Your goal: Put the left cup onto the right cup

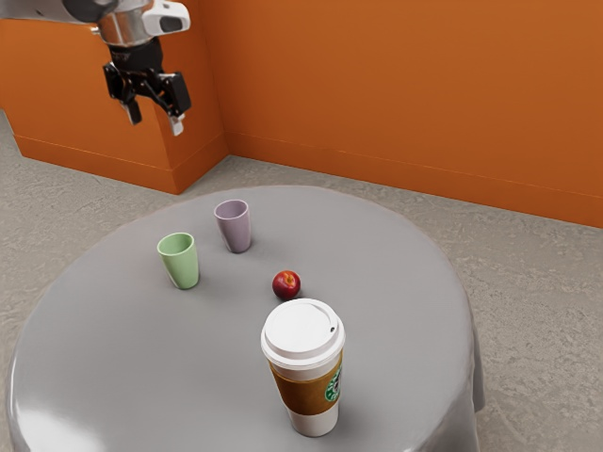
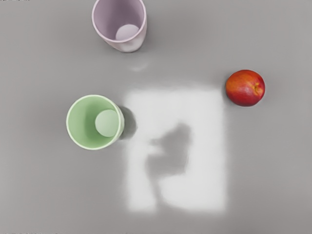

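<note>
A: Where is the gripper (image 1: pixel 154 116) sitting right now?

B: It is hanging high above the far edge of the table (image 1: pixel 113 377), toward the exterior view's left. Its 2 fingers are standing apart, and nothing is sitting between them.

A: And the 2 cups?

B: Both are standing upright on the table, near each other but not touching. The green cup (image 1: pixel 179 261) is standing toward the exterior view's left, and the purple cup (image 1: pixel 233 225) is just beyond it toward the right. I am taking the green one as the cup to move and the purple one as its base.

A: So which step is this?

B: I am reading it as the start, the approach, with no grasp made yet. In the wrist view both cup mouths are facing up at the hand, and the green cup is lying off to one side of the hand's shadow (image 2: pixel 170 153).

A: What is the next move asking for?

B: Shifting over the green cup, then descending with the fingers straddling its rim or wall before closing.

A: Anything getting in the way?

B: The apple (image 1: pixel 286 283) and the lidded coffee cup (image 1: pixel 303 365) are sitting well apart from both cups, so probably not.
</note>
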Tool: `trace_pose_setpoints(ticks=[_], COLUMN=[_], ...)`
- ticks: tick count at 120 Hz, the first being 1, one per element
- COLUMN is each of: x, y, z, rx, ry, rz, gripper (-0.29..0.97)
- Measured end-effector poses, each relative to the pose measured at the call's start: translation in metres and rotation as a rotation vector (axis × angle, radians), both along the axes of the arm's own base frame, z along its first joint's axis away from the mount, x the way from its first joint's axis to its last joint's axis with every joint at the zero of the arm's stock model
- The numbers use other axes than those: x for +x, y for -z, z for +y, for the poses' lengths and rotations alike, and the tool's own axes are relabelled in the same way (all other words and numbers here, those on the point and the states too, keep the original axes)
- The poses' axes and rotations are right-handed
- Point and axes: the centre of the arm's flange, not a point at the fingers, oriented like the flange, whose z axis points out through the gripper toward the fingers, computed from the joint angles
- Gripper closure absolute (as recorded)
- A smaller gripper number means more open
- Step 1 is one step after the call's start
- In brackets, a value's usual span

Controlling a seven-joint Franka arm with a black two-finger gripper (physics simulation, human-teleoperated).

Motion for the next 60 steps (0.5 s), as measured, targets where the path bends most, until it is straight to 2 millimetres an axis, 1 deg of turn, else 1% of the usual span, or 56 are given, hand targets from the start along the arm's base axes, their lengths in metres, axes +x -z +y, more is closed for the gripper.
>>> trace_pose_setpoints(ticks=[6,12,16,24,28,39,49,60], x=[-0.010,-0.013,-0.013,-0.012,-0.012,-0.014,-0.017,-0.019], y=[-0.003,-0.002,0.004,0.024,0.036,0.078,0.123,0.171], z=[-0.012,-0.017,-0.018,-0.015,-0.013,-0.005,-0.003,-0.006], rx=[0.006,0.014,0.017,0.021,0.021,0.016,0.002,-0.022], ry=[0.028,0.042,0.047,0.047,0.044,0.034,0.027,0.022], rz=[-0.006,-0.013,-0.012,0.011,0.025,0.068,0.103,0.125], gripper=[0.00,0.00,0.00,0.00,0.00,0.00,0.00,0.00])
